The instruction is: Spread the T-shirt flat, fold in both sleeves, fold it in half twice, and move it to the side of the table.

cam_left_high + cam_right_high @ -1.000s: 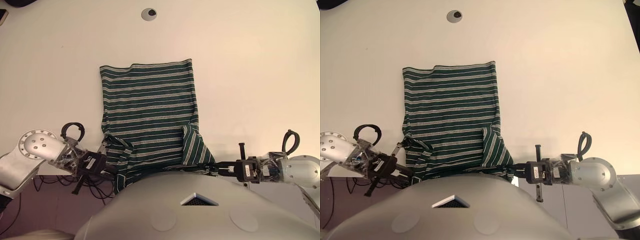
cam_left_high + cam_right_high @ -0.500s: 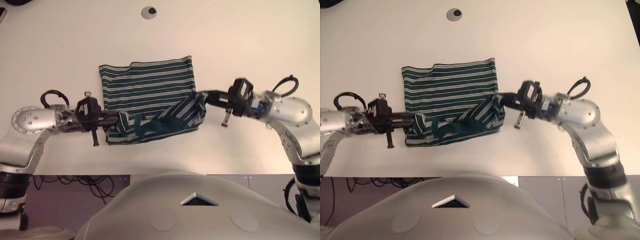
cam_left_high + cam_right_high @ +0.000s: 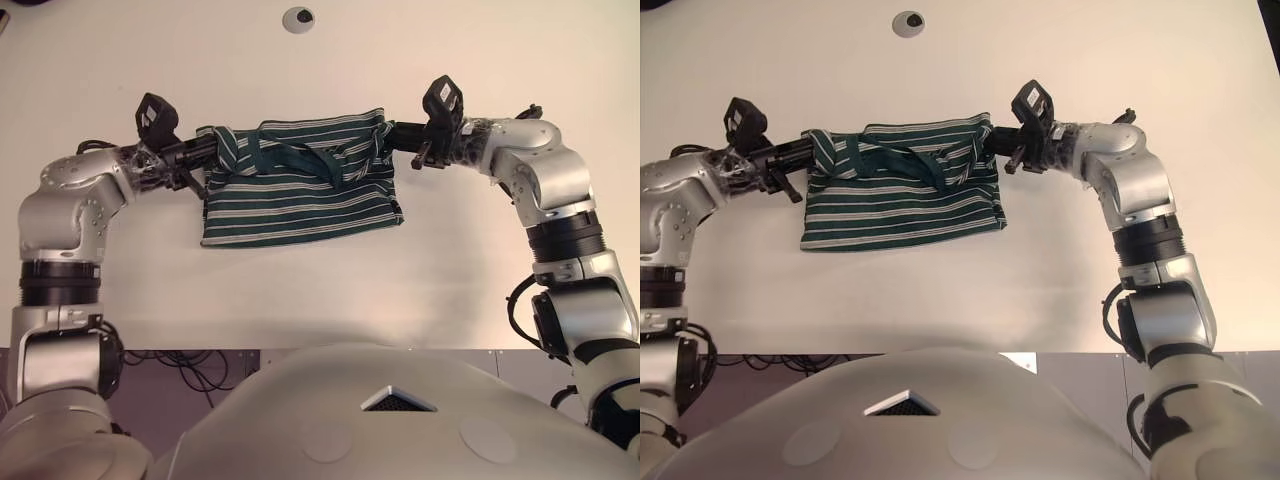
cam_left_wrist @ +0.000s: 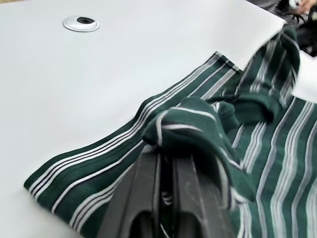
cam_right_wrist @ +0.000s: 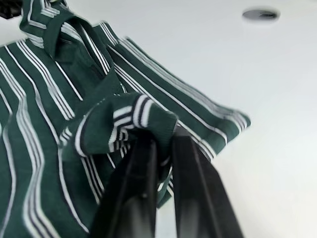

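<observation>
- Your T-shirt (image 3: 300,195) lies on the white table (image 3: 300,290), between your two arms and toward the far half of the surface. It is folded into a wide band, with its green and white stripes running left to right.
- Its near edge rests flat on the table. Along the far edge the top layer is bunched, with rumpled dark cloth heaped across it.
- Your left gripper (image 3: 207,150) is at the shirt's far left corner, and its fingers are pressed together on a pinch of striped cloth. In the left wrist view the fabric wraps over both fingertips and humps up above the layer beneath.
- Your right gripper (image 3: 393,133) is at the far right corner and is likewise clamped on the cloth. In the right wrist view a striped fold drapes over its two fingers.
- The two grippers point inward toward each other along the far edge, and the shirt spans the gap between them.
- A round metal grommet (image 3: 298,17) is set in the table beyond the shirt's far edge, well apart from the cloth and from both grippers.
</observation>
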